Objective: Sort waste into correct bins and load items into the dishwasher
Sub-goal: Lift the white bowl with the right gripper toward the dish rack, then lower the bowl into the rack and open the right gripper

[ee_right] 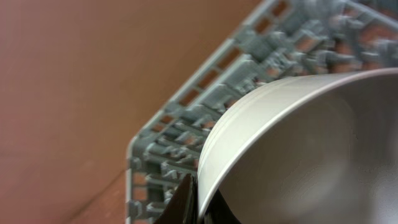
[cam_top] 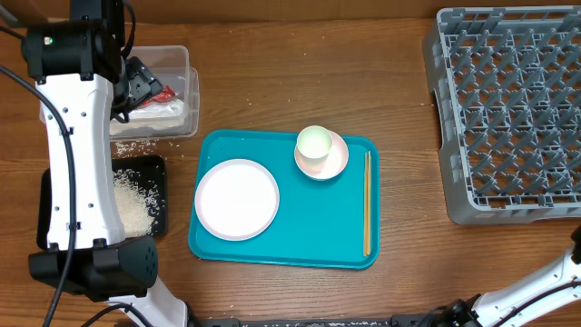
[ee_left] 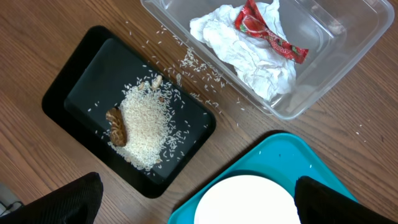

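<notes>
My left gripper [ee_left: 199, 205] hangs open above the table, near the clear tub. Tissue [ee_left: 242, 50] and red wrapper [ee_left: 267, 31] lie in the clear tub [ee_left: 348, 68]. Rice [ee_left: 146, 127] and a brown scrap [ee_left: 117, 124] sit in the black tray [ee_left: 81, 81]. On the teal tray are a white plate, a white cup [cam_top: 314, 145] in a small white bowl [cam_top: 338, 162], and chopsticks [cam_top: 367, 202]. My right gripper [ee_right: 200, 196] is shut on the rim of a white dish [ee_right: 298, 149], close to the grey rack [ee_right: 186, 124].
The grey rack [cam_top: 513, 109] fills the right side of the table. Loose rice grains [cam_top: 136, 147] are scattered on the wood between tub and black tray. My left arm [cam_top: 77, 154] stretches over the black tray. Part of the right arm [cam_top: 545, 282] shows at the bottom right.
</notes>
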`<state>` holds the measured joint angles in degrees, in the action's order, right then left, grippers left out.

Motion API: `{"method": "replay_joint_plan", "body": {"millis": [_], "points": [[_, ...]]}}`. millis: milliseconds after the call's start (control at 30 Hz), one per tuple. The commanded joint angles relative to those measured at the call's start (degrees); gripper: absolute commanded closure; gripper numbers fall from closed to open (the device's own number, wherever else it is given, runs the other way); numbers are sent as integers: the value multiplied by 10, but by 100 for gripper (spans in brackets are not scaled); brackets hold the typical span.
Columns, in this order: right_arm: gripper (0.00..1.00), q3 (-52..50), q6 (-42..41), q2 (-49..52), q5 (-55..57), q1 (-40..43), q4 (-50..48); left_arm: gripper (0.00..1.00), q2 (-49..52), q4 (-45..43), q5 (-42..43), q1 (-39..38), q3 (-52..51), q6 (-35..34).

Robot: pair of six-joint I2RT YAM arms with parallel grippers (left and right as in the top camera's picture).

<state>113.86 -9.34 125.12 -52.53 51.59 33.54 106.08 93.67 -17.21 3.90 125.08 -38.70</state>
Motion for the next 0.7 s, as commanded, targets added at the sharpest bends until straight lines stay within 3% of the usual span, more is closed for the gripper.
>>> {"method": "replay_joint_plan", "body": {"millis": [0, 100, 300, 533, 667], "points": [[96, 6, 28, 5, -107, 11, -13, 0, 0, 1, -9, 1, 3, -5], [96, 6, 35, 12, -106, 17, 0, 0, 0, 1, -9, 1, 3, -5], [96, 3, 137, 47, -106, 31, 76, 0, 0, 1, -9, 1, 3, -5], [91, 0, 133, 68, -106, 59, 105, 0, 0, 1, -9, 1, 3, -5], [87, 0, 69, 68, -106, 81, 108, 0, 0, 1, -9, 1, 3, -5]]}}
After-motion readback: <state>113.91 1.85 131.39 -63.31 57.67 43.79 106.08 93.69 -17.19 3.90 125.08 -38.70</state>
